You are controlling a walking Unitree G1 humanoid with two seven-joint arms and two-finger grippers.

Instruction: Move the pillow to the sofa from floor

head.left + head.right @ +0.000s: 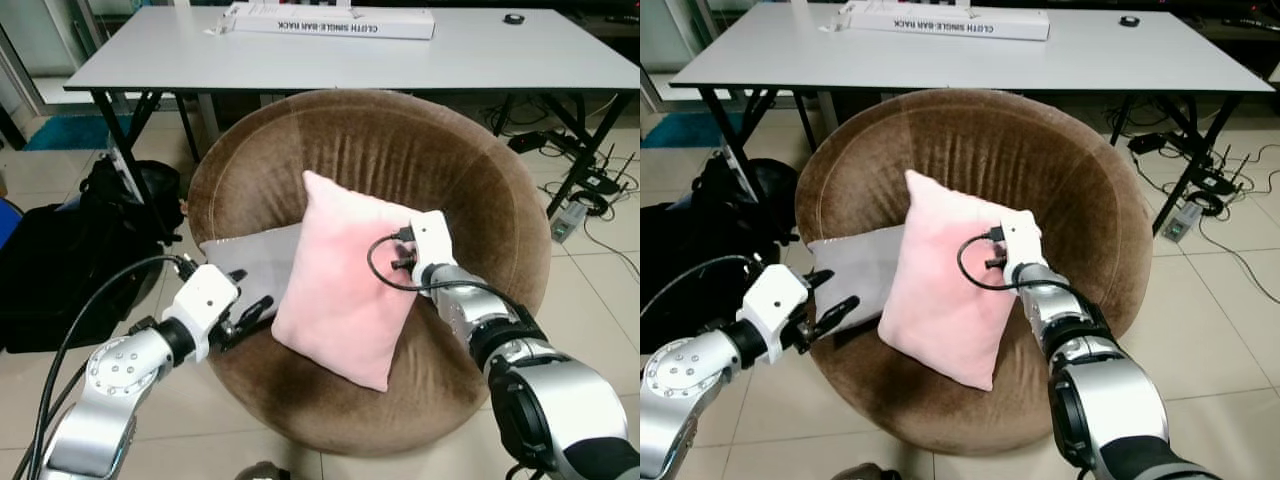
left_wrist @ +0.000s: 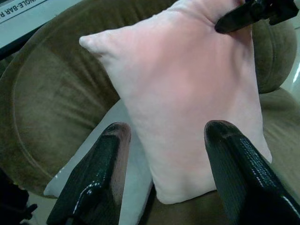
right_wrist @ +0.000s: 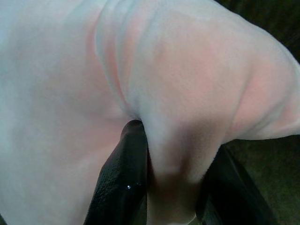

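2 pillows [image 1: 345, 290] [image 1: 250, 262] on sofa [image 1: 480, 200]; R gripper [image 3: 168, 187] pinching pink.

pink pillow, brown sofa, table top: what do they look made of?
Pillow: soft plush fabric, matt; it bunches into folds where the right hand pinches it. Sofa: brown velvety upholstery, likely velour or microfibre, going by the shaded nap patches. Table: smooth light-grey top, probably laminate, on black metal-looking legs.

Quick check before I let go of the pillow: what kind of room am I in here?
Probably a lab or office corner furnished like a living room: a round brown sofa chair holding the pink pillow, a grey work table behind it, and cables with a power strip on the tiled floor.
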